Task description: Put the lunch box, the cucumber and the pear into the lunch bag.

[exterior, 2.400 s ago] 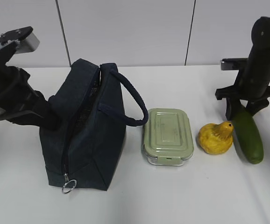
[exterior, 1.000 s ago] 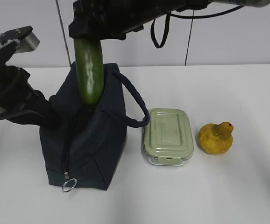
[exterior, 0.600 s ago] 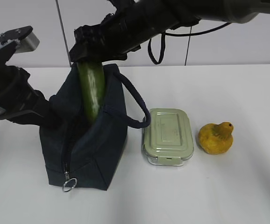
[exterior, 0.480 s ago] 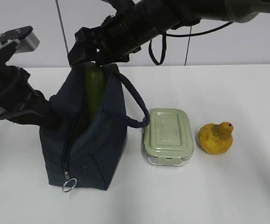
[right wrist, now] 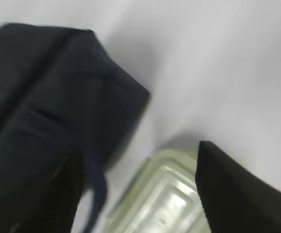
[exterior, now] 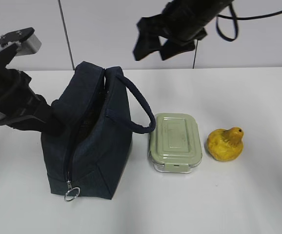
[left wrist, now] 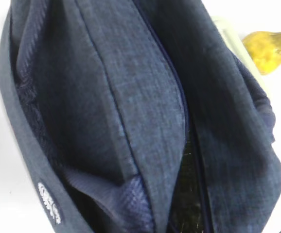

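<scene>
The navy lunch bag (exterior: pixel 94 141) stands left of centre with its top zipper open. My left gripper (exterior: pixel 50 121) presses into its left upper edge and pinches the fabric, its fingertips hidden. In the left wrist view the lunch bag (left wrist: pixel 131 97) fills the frame, with a dark slit (left wrist: pixel 191 194). The cucumber is out of sight. My right gripper (exterior: pixel 153 41) hangs open and empty, high above the bag's handle. In the right wrist view the right gripper (right wrist: pixel 145 194) frames the lunch box (right wrist: pixel 165 199). The lunch box (exterior: pixel 175 143) and the pear (exterior: pixel 225 144) lie right of the bag.
The bag's loop handle (exterior: pixel 136 109) arches toward the lunch box. The metal ring pull (exterior: pixel 70 195) hangs at the bag's front bottom. The white table (exterior: pixel 219 204) stretches in front of and behind the objects. A pale wall stands behind.
The right gripper lowered the cucumber into the bag's opening, let it go, then rose up and to the right, empty. The left arm, lunch box and pear have not moved.
</scene>
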Controlling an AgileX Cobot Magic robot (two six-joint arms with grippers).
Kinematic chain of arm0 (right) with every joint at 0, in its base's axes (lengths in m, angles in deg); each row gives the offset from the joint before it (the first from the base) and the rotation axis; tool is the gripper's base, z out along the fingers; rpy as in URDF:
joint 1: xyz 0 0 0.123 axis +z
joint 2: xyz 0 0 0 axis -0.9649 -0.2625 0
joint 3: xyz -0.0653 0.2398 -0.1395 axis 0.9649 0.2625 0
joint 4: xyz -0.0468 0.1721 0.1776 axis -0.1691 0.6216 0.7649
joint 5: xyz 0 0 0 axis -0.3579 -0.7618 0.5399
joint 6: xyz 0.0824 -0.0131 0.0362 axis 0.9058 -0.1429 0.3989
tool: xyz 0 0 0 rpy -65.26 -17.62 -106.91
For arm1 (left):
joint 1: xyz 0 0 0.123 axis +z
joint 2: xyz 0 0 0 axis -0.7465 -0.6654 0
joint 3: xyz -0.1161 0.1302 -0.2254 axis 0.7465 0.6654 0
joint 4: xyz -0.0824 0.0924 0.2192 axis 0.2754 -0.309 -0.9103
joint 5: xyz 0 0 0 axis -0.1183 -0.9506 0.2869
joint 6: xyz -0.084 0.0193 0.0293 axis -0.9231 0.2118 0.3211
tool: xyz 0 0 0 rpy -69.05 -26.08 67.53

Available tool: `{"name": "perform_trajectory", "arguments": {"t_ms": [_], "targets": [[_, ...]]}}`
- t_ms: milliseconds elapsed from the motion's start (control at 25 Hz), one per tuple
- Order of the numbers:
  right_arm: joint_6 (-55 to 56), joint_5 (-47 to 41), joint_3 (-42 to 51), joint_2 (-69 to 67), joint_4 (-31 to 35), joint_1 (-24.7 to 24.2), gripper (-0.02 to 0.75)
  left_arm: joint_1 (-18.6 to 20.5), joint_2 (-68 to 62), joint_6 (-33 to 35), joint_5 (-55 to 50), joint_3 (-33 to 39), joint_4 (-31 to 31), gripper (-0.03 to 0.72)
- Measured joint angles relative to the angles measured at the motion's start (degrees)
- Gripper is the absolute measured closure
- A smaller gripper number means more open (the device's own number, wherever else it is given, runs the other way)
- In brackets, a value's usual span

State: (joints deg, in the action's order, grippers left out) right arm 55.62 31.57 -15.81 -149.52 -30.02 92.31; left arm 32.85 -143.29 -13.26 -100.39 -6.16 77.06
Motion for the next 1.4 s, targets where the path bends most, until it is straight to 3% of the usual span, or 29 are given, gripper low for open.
{"name": "perform_trajectory", "arguments": {"t_ms": [160, 360, 760, 1400], "targets": [[5.99, -9.69, 0.76, 0.03, -11.64, -4.65, 0.240, 0.00, 0.00, 0.00, 0.00, 0.00, 0.00, 0.685], [8.55, -14.95, 5.08, 0.13, -20.43, -5.44, 0.265, 0.00, 0.00, 0.00, 0.00, 0.00, -0.04, 0.685], [9.88, -5.43, 24.83, 8.80, -23.56, -6.16, 0.273, 0.00, 0.00, 0.00, 0.05, 0.00, -0.04, 0.685], [10.01, -1.39, 26.93, 5.16, -24.59, -6.53, 0.273, 0.00, 0.00, 0.00, 0.05, 0.00, -0.04, 0.685]]}}
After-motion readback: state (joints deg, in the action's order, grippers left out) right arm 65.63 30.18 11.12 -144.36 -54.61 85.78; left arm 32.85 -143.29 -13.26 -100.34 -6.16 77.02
